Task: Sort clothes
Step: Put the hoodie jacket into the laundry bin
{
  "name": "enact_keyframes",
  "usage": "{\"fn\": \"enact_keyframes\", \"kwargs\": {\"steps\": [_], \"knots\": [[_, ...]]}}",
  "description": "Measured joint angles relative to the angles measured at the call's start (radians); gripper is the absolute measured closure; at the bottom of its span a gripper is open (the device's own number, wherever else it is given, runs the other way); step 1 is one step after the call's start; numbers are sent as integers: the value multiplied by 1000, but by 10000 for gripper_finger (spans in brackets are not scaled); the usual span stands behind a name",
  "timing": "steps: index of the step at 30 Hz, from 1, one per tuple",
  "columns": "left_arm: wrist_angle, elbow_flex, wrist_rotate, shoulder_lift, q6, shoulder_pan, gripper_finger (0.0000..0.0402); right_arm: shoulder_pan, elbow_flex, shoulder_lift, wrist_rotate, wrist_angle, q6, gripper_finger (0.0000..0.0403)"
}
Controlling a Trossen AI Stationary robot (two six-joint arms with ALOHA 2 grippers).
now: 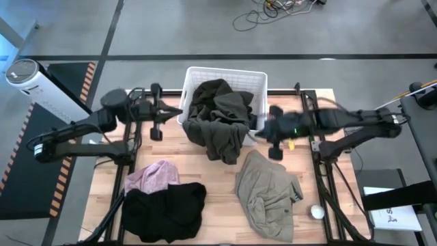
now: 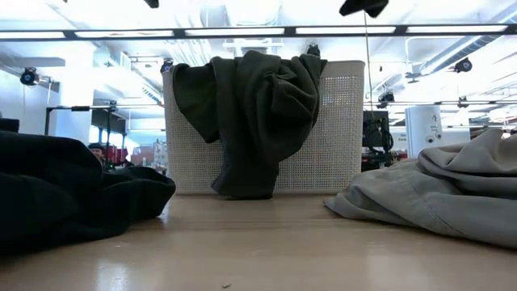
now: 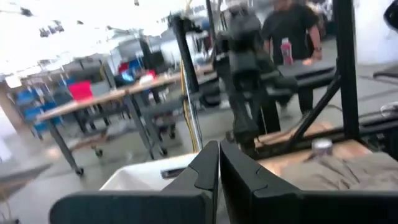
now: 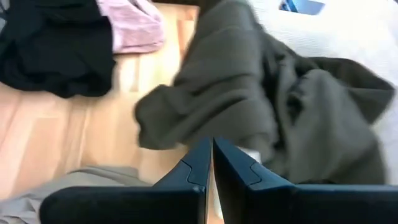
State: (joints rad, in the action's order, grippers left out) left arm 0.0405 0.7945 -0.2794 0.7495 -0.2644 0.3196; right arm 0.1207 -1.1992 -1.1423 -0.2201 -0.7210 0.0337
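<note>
A dark olive-green garment (image 1: 220, 116) lies in the white lattice basket (image 1: 256, 80) at the table's far middle. It hangs over the basket's near rim, and its lower end rests on the table (image 2: 242, 186). A khaki garment (image 1: 268, 193) lies at the near right. A pale pink shirt (image 1: 154, 175) and a black garment (image 1: 165, 206) lie at the near left. My left gripper (image 1: 179, 112) is shut and empty, level, just left of the basket. My right gripper (image 1: 255, 132) is shut by the basket's near right corner, just right of the olive garment (image 4: 249, 106).
A small white round thing (image 1: 317, 212) lies near the table's near right corner. Bare wood (image 1: 222, 198) shows between the black and khaki garments. Black arm frames (image 1: 321, 171) stand along both table sides. A person (image 3: 291, 31) stands at a bench beyond the table.
</note>
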Motion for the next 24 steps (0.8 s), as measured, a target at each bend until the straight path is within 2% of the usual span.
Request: {"fn": "enact_keyframes", "kwargs": {"steps": [5,9,15,20,24], "knots": [[198,-156,53,-65,40,-35,401,113,178,-7,-93,158,121,397],[323,-247,55,-85,68,-35,401,151,245,-61,-76,242,287,371],[344,-277,57,-92,79,-35,401,176,269,-158,-43,293,500,274],[342,-279,56,-82,83,-35,402,166,269,-258,-182,316,636,183],[341,-281,56,-81,83,-35,402,141,267,-335,-199,410,663,137]]}}
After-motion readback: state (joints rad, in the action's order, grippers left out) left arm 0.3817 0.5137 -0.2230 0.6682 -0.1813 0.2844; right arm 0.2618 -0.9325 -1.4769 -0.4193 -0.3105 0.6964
